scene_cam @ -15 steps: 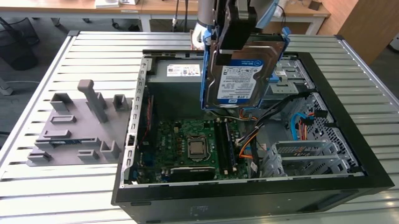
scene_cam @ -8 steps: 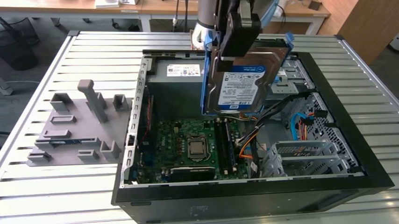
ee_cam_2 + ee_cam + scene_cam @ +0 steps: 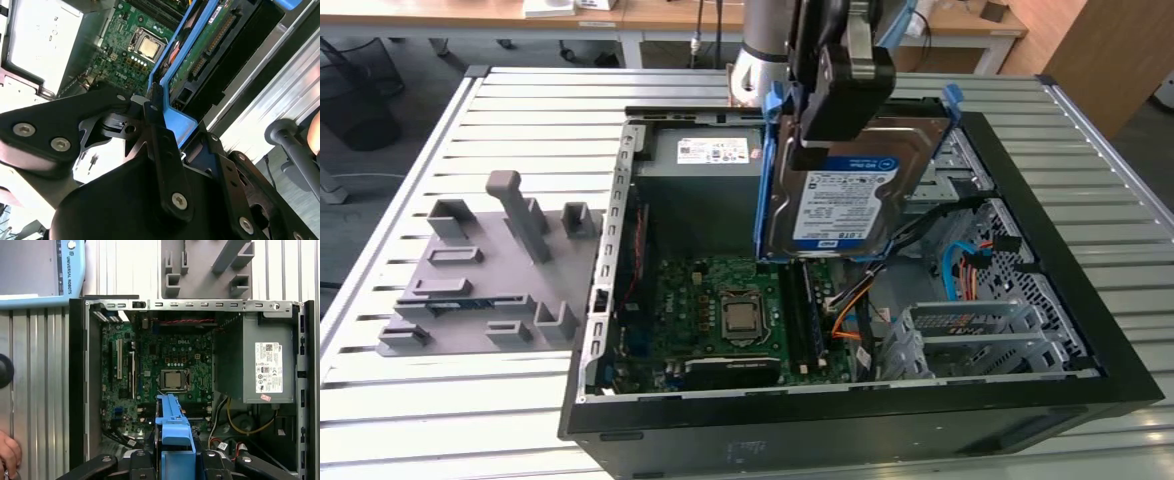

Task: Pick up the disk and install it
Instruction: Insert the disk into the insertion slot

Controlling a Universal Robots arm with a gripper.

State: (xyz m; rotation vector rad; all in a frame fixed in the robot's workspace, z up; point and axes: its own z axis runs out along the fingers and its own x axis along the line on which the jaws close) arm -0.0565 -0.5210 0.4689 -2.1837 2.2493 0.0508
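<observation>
claw [image 3: 835,135]: clenched on the blue bracket along the top edge of the disk [image 3: 834,205] | disk: held on edge, label facing the exterior view, over the open computer case [image 3: 854,412] beside the motherboard [image 3: 720,300] | case: lying on the slatted desk [image 3: 467,400]

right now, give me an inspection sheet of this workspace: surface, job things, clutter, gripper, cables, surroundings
surface: slatted metal table, open computer case lying on it
job's things: disk upright in its blue bracket, held over the case, not seated
clutter: grey fixture block at the exterior view's left of the case
grippers: gripper shut on the disk's upper end
cables: orange cable and blue cable loose inside the case
surroundings: wooden desks behind; a hand by the table edge
</observation>
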